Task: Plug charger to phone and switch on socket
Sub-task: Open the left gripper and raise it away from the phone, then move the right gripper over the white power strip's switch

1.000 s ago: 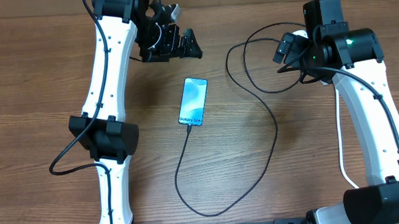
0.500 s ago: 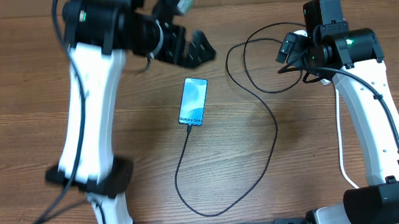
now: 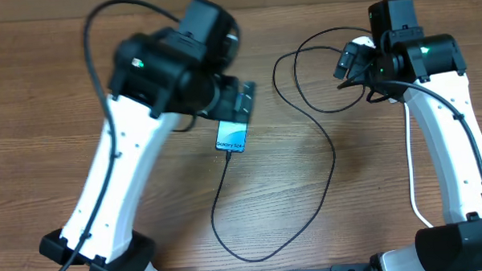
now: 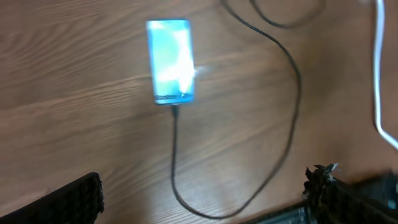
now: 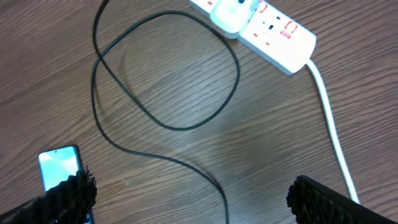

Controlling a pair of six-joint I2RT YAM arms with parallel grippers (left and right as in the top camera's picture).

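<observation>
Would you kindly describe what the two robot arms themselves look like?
Both the left arm and the right arm have white tubular links, black joint housings with small green lights, black cables running alongside, and black ribbed jaws.

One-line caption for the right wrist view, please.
Open right gripper hovers above the looped charger cable, its white plug seated in the socket strip; lit phone lower left.

The phone (image 3: 232,138) lies centrally on the table (image 3: 309,230), with the charger (image 3: 335,158) looping from its near end rightwards to the socket (image 5: 280,34) at the far right.
</observation>
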